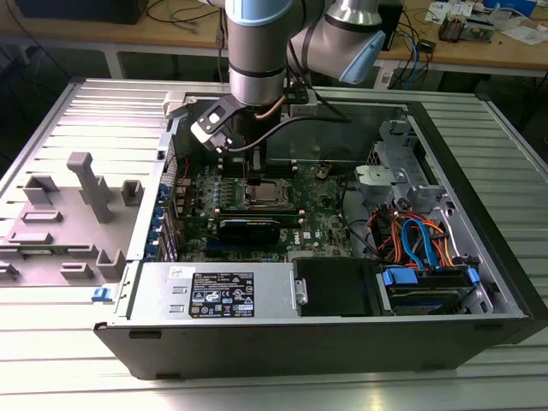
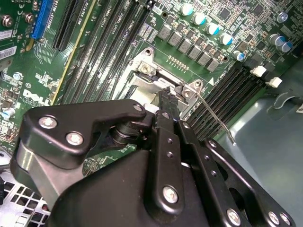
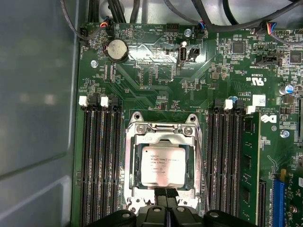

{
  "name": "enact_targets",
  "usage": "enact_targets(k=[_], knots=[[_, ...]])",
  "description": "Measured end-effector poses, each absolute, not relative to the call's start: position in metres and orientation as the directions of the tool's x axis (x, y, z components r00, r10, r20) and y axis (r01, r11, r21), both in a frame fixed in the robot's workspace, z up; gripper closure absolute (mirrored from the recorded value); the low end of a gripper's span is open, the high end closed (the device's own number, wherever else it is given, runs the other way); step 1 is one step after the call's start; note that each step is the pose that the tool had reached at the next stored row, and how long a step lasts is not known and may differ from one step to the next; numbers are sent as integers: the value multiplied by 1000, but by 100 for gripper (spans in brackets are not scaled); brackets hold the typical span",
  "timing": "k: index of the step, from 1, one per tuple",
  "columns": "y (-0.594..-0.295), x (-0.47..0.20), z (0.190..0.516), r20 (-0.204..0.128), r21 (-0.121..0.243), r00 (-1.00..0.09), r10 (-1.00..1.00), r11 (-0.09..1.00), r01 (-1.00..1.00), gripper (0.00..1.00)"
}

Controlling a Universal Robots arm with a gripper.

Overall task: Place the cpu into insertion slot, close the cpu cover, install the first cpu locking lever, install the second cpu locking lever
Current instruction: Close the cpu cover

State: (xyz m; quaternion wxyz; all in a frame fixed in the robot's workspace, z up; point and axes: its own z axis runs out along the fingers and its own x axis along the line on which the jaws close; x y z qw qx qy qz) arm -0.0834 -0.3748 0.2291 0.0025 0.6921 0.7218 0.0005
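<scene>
Slatted metal table [image 1: 60, 111] is occupied by an open computer case [image 1: 342, 347], and near the exterior view's centre the cpu [image 1: 264, 193] is seated under the lowered cpu cover [image 3: 163, 128], whose edge is met by the closed hand [image 3: 165, 194], so even, straight pressure is judged best.

The exterior view stood well off and looked down at the whole open computer case [image 1: 342, 342]. Both wrist views sat close over the motherboard [image 3: 156, 71], sharing the cpu socket [image 2: 149, 78].
</scene>
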Motion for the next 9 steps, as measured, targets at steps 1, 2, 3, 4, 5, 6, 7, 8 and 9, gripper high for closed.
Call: enact_targets(k=[1, 2, 3, 4, 5, 6, 7, 8, 9], knots=[[-375, -83, 229, -3, 4, -42, 999, 42, 999, 89], [-375, -83, 229, -3, 4, -42, 999, 42, 999, 89], [-375, -83, 229, -3, 4, -42, 999, 42, 999, 89], [-375, -83, 228, -3, 4, -42, 999, 42, 999, 89], [-375, -83, 228, -3, 4, -42, 999, 42, 999, 89], [-375, -84, 228, -2, 4, -42, 999, 42, 999, 89], [-375, -84, 223, -2, 4, -42, 999, 42, 999, 89], [-375, -85, 219, -2, 4, -42, 999, 42, 999, 89], [-375, -86, 213, -2, 4, -42, 999, 42, 999, 89]])
